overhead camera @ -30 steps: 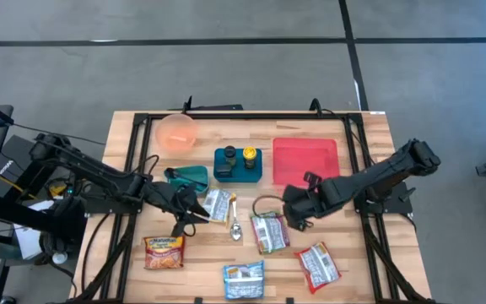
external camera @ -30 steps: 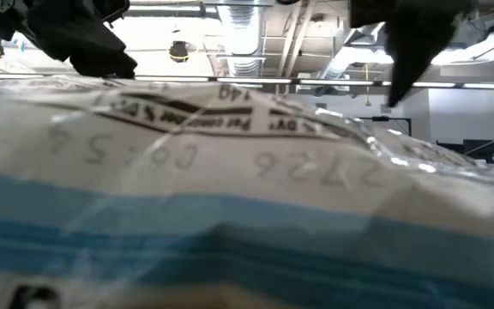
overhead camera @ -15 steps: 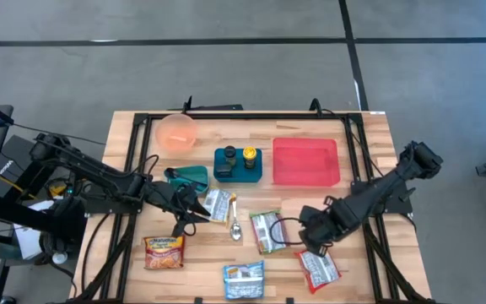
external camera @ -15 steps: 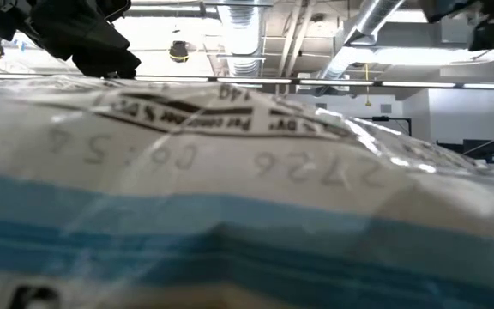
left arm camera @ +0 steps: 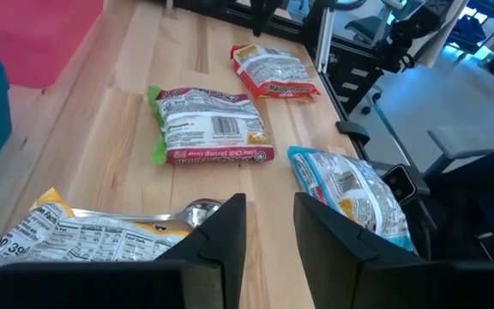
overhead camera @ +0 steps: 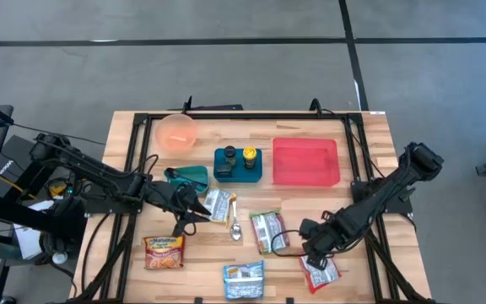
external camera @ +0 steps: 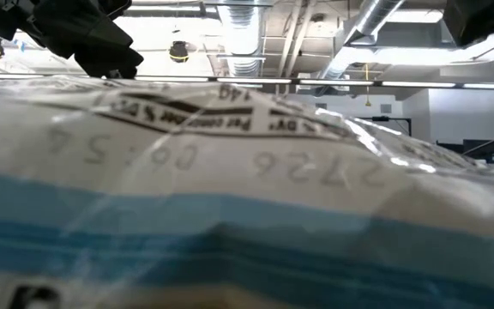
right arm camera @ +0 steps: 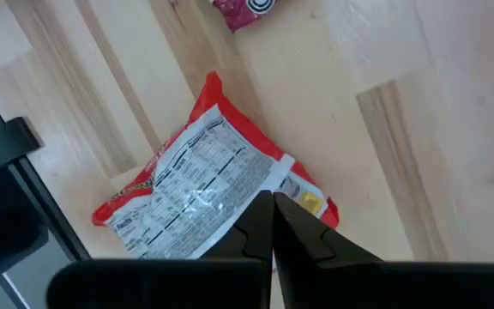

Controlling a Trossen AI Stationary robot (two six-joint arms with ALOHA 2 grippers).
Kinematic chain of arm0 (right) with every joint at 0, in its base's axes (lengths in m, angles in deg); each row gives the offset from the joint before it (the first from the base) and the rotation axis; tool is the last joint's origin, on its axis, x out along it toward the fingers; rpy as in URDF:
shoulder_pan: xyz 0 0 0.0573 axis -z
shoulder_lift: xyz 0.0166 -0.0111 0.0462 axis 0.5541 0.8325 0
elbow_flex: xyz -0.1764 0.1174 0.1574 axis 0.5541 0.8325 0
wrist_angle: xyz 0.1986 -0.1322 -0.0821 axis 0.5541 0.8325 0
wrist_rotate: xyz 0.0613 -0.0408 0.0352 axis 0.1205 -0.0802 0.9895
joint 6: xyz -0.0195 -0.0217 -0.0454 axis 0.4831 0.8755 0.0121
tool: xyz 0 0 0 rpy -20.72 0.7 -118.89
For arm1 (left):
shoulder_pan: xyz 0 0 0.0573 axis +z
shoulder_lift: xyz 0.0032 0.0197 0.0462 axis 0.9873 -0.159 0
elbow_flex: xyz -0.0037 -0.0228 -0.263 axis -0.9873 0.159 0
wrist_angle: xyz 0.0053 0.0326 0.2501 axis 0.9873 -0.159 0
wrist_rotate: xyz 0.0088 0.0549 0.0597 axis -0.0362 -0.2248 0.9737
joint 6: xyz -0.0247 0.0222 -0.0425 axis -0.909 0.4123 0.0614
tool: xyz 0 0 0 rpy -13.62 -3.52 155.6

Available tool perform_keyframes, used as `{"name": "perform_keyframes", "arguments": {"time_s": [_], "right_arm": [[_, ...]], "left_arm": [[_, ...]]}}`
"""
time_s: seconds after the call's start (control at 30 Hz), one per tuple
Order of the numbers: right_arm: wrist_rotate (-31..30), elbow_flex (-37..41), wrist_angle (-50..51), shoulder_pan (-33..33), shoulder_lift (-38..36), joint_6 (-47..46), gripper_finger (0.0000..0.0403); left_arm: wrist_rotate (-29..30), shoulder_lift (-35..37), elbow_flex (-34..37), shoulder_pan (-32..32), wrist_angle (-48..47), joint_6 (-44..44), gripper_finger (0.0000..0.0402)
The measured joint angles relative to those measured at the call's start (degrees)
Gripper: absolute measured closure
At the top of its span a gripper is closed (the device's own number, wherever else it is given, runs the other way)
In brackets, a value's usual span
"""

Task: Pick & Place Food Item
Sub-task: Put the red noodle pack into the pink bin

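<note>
A: Red food packet lies flat near the table's front edge on the right side, label side up in the right wrist view. Where is the right gripper?

B: Hanging directly over that packet, its two fingers pressed together with no gap and nothing between them. Whether the tips touch the wrapper, I cannot tell.

A: And the left gripper?

B: Over the middle-left of the wooden table, just beside the white and yellow packet and the spoon. Its fingers stand a little apart, and nothing is pinched between them.

A: What else is on the table?

B: A green and red packet at the middle, a blue packet at the front edge, an orange noodle packet front-left. Farther back sit a red tray, a blue holder with two small bottles, a teal container and an orange bowl.

A: The low view?

B: Filled almost entirely by the blue packet's wrapper, right against the lens.
</note>
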Motion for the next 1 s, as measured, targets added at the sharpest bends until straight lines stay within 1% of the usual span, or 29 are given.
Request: {"name": "perform_keyframes", "arguments": {"time_s": [0.17, 0.37, 0.47, 0.6, 0.87, 1.0], "right_arm": [[-1.44, 3.94, -2.01, 0.77, -3.47, 1.01, 0.0403], [-1.49, 14.73, -11.18, 3.26, -14.14, -1.54, 0.0403], [-1.39, 19.26, -14.43, 3.84, -19.51, -4.26, 0.0403], [-0.42, 23.63, -14.88, 3.67, -24.06, -9.83, 0.0403], [1.87, 28.12, -16.13, 0.87, -25.33, -19.04, 0.0403], [3.21, 28.98, -16.18, -0.17, -25.33, -23.14, 0.0403]], "left_arm": [[0.15, 0.02, 0.0, 0.02, 0.21, 0.0, 0.0307], [0.12, 0.02, 0.0, 0.02, 0.19, 0.0, 0.0307], [0.12, 0.02, 0.0, 0.02, 0.21, 0.0, 0.0307], [0.1, 0.02, 0.0, 0.02, 0.44, 0.0, 0.0307], [0.1, 0.02, 0.0, 0.02, 0.75, 0.0, 0.0307], [0.08, 0.02, 0.0, 0.02, 1.34, 0.0, 0.0307]]}}
